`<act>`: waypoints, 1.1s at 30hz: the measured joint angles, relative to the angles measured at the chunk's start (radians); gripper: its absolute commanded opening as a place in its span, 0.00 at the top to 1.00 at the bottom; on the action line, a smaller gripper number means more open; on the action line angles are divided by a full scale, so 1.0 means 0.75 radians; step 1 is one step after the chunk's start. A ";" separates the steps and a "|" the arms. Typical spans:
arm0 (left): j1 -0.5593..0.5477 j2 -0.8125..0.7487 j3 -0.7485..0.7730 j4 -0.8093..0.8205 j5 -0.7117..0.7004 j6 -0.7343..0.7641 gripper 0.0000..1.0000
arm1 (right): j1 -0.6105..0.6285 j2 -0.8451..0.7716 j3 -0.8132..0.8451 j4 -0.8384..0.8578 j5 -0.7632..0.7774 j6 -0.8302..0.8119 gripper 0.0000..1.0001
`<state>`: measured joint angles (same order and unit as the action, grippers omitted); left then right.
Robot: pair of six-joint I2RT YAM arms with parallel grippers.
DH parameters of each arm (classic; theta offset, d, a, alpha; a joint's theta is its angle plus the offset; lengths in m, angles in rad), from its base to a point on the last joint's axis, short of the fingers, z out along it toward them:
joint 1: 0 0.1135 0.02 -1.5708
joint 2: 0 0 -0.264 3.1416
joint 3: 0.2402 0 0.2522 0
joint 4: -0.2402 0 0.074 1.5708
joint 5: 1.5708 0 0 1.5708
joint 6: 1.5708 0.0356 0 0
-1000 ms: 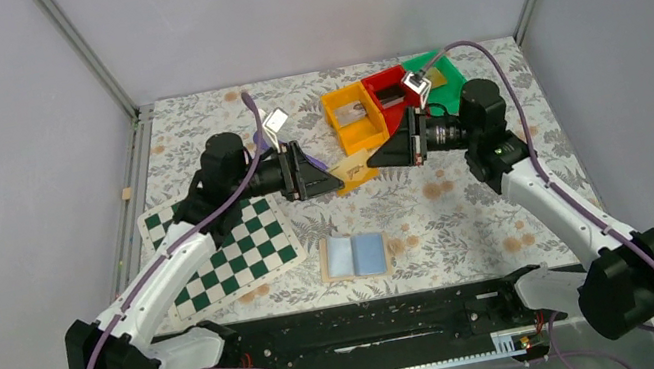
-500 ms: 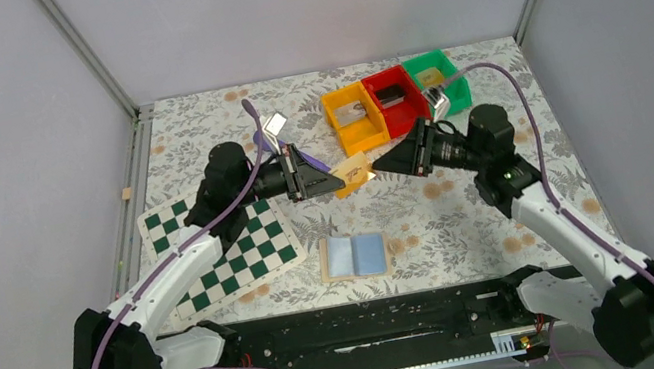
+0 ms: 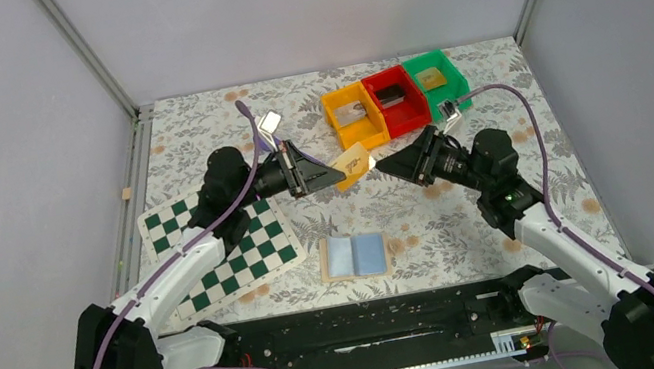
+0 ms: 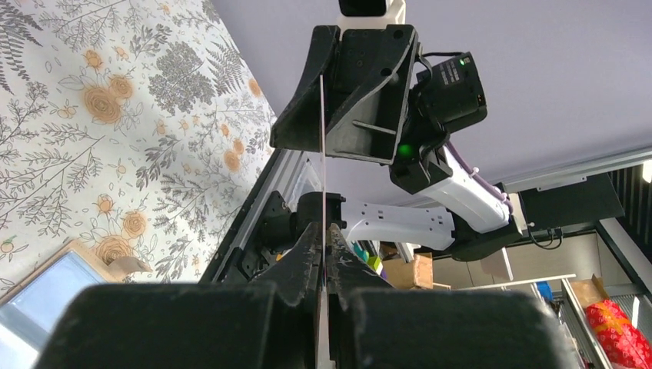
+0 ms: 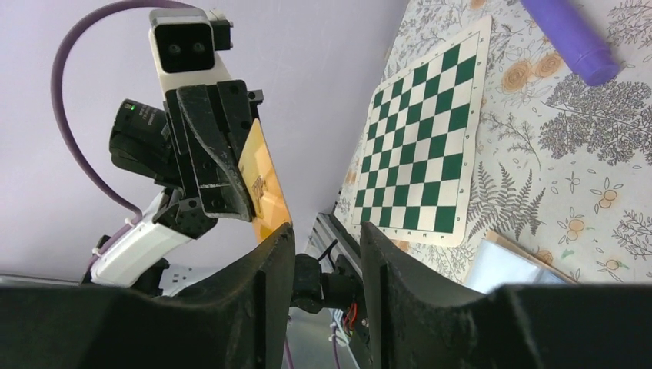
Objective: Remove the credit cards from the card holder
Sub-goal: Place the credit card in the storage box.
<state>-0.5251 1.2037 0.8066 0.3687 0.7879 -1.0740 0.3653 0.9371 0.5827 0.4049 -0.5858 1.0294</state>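
Green bin (image 3: 454, 79): we see a tan piece (image 3: 431, 78).
Card holder (image 3: 354, 257): open.
Left claw (image 3: 340, 175): pinches yellow card (image 3: 355, 160) — edge-on from its wrist.
Right claw (image 3: 382, 164): parted, empty.

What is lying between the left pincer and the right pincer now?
An orange card, clamped in the shut left pincer, reaches toward the open right pincer. The top view shows it best.

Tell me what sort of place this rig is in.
Likely a lab test cell: plain grey walls on metal posts box in a floral-covered table, with coloured bins and a chess mat laid out as props.
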 measured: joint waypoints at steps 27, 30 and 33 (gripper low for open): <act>0.001 0.039 -0.021 0.038 -0.023 -0.025 0.86 | 0.056 0.039 -0.008 0.152 0.068 0.077 1.00; 0.001 0.039 -0.021 0.037 -0.024 -0.021 0.57 | 0.057 0.039 -0.008 0.152 0.070 0.076 1.00; 0.004 0.038 -0.021 0.015 -0.029 0.005 0.40 | 0.058 0.038 -0.002 0.108 0.075 0.038 1.00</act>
<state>-0.5224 1.2324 0.7910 0.3798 0.7662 -1.0706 0.4088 0.9657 0.5812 0.4862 -0.5297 1.0576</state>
